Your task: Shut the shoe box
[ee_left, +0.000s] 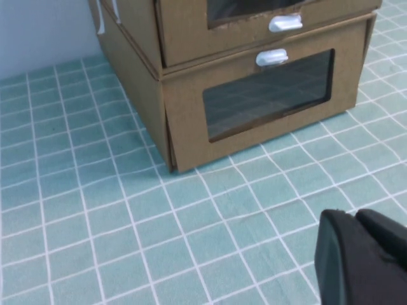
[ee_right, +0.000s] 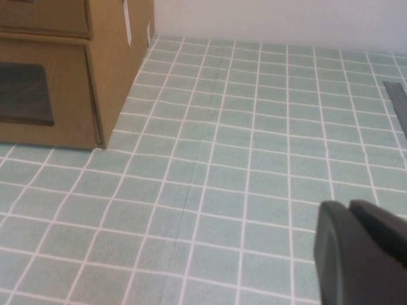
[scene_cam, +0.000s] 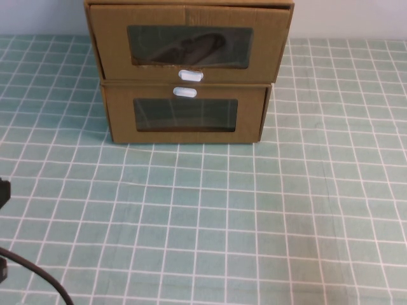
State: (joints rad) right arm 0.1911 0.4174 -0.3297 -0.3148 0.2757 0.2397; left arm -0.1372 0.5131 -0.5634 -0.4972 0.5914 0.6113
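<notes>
Two brown cardboard drawer boxes stand stacked at the back of the table. The upper one is the shoe box (scene_cam: 267, 44), with a clear window and a white pull tab (scene_cam: 190, 75) at its front panel's lower edge; a dark shoe shows through the window. Its front panel (ee_left: 184, 32) seems to stand slightly forward of the box below. My left gripper (ee_left: 353, 215) hovers low over the mat, well in front of the boxes, shut with nothing in it. My right gripper (ee_right: 348, 204) is off to the boxes' right, also shut with nothing in it, and is out of the high view.
The lower cardboard box (scene_cam: 184, 136) has its white tab (scene_cam: 185, 92) above its window. A green checked mat (scene_cam: 254, 216) covers the table. A black cable (scene_cam: 38, 276) and part of the left arm (scene_cam: 3, 190) sit at the near left edge.
</notes>
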